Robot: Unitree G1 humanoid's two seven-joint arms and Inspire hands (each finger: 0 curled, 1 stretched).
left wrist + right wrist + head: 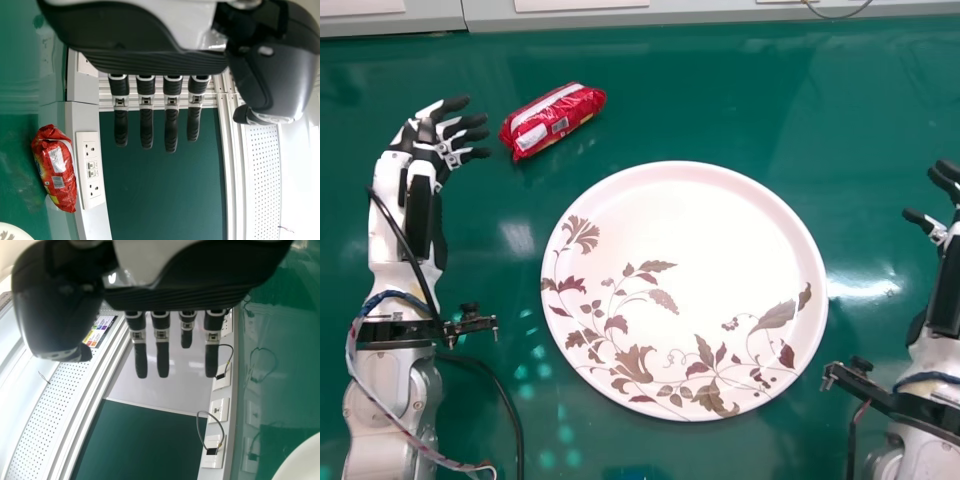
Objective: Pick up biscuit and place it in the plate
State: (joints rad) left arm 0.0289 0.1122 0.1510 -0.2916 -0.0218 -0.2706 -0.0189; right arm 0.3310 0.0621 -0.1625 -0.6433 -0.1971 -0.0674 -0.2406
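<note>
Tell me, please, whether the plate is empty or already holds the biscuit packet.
Empty: the plate shows only its printed leaves, and the biscuit packet lies beyond its rim.

Right hand [187, 300]: nearer the camera than the socket strip [215, 475], fingers straight and slightly apart, thumb on the side away from the strip
Table [280, 405]: along one side of the strip, glossy green, mirroring its sockets and cables
Plate [305, 460]: on the table side, apart from the strip, part of its white rim showing
Cables [198, 427]: looped at the strip's sockets [219, 410]
Green board [145, 440]: on the strip's other side, adjoining a pale panel [185, 385]
Perforated panel [45, 415]: past the boards from the strip, beyond white rails [85, 425]
</note>
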